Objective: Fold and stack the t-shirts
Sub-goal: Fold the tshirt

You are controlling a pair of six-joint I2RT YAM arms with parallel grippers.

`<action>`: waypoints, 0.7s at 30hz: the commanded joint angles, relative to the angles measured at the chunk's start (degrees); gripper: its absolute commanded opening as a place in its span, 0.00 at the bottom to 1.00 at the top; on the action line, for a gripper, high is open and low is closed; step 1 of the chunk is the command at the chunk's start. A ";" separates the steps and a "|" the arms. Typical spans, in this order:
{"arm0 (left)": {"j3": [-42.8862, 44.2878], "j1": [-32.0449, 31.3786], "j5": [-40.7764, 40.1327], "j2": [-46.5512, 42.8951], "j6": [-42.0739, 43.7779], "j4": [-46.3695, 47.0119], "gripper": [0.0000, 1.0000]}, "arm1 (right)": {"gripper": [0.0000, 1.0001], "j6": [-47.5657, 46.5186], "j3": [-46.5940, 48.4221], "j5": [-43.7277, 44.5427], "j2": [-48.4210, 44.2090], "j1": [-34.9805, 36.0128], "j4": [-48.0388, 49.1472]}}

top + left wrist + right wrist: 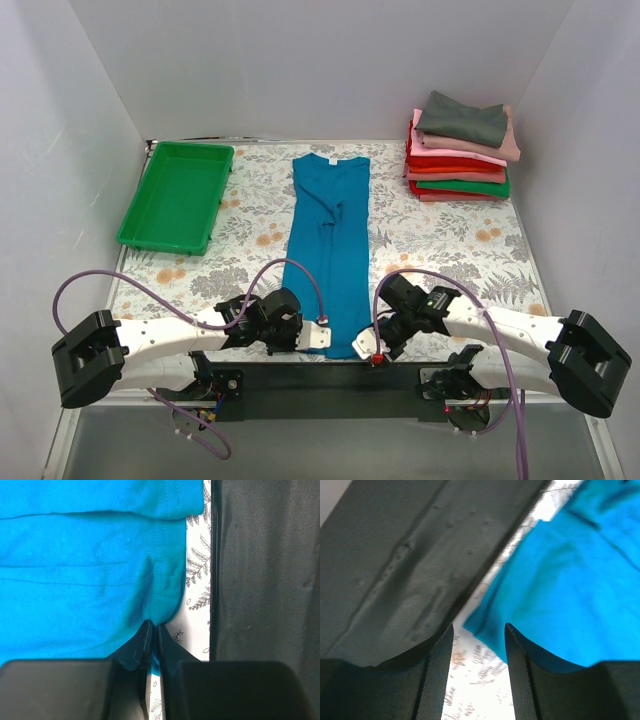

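The teal tee [330, 240] lies flat down the middle of the table [450, 250], folded lengthwise into a long narrow strip, with its neck at the far end and its hem at the near edge, just short of the black strip [330, 375] that runs along the front. The left gripper [322, 337] sits low at the hem's near-left corner, and its wrist view shows the two fingers pressed together with a fold of teal fabric pinched between them, so it is clamped on the tee (the cloth puckers into a small ridge just ahead of the tips). The right gripper [375, 350] is down at the near-right corner with its jaws apart. In its wrist view the flowered table cover shows through the gap, and the tee's corner reaches in beside one fingertip, but nothing is gripped. A stack [460, 150] of folded tees stands at the far right corner, well apart from the teal one, with a grey one on top, then pink, red and green layers below. A green tray [175, 195] rests at the far left.
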 commanded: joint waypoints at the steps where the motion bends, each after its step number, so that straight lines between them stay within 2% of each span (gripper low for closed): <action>1: -1.12 -0.30 0.12 0.71 0.13 -2.23 0.00 | 0.51 0.52 -1.07 1.05 0.48 2.11 2.69; 9: -0.77 -0.21 0.47 -0.87 -0.13 -3.03 0.00 | 0.47 2.28 -1.77 4.58 3.73 4.14 6.21; 21: -0.68 -0.30 0.39 -3.34 0.13 -4.08 0.00 | 0.46 5.10 -1.68 7.30 3.73 2.65 7.00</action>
